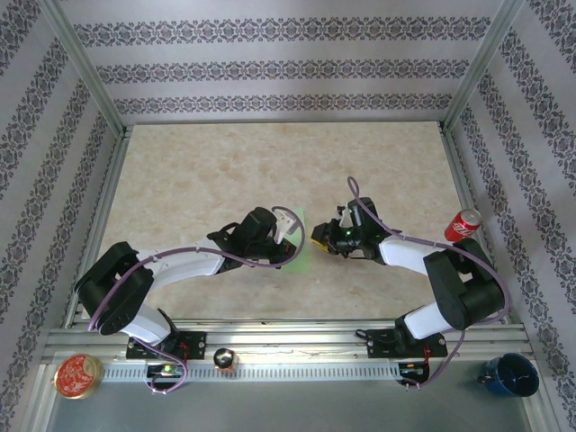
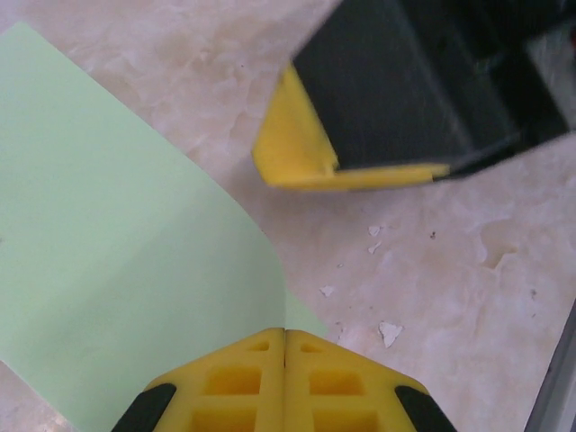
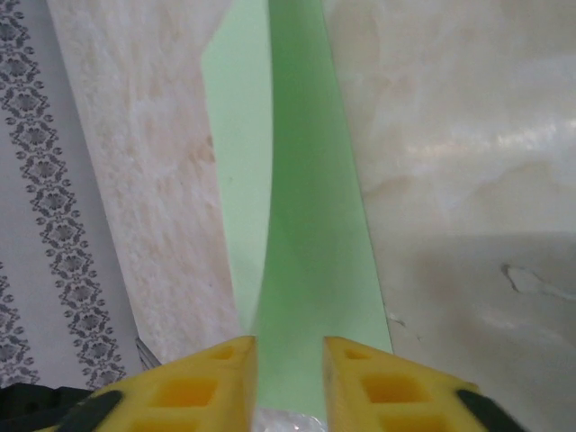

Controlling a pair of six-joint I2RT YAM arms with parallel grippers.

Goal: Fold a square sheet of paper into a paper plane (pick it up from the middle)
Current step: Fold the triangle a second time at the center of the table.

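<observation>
One square sheet of paper [image 1: 301, 255], pale green, just toward 6 o'clock from the table [image 1: 270, 171] centre, visible strip running 12 to 6 o'clock, one edge curled up, two grippers, left gripper [image 2: 285, 340] clenched on that edge, right gripper [image 3: 290, 351] released, fingers [image 3: 207, 378] just right of the paper, one red can [image 1: 463, 224] at 3 o'clock.

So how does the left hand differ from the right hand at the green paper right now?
The left hand has its fingers pressed together, seemingly pinching the green paper at a lifted edge; the right hand has its fingers apart, with nothing between them. The left hand reaches in from the paper's left, the right hand from its right. Both have yellow fingers.
</observation>
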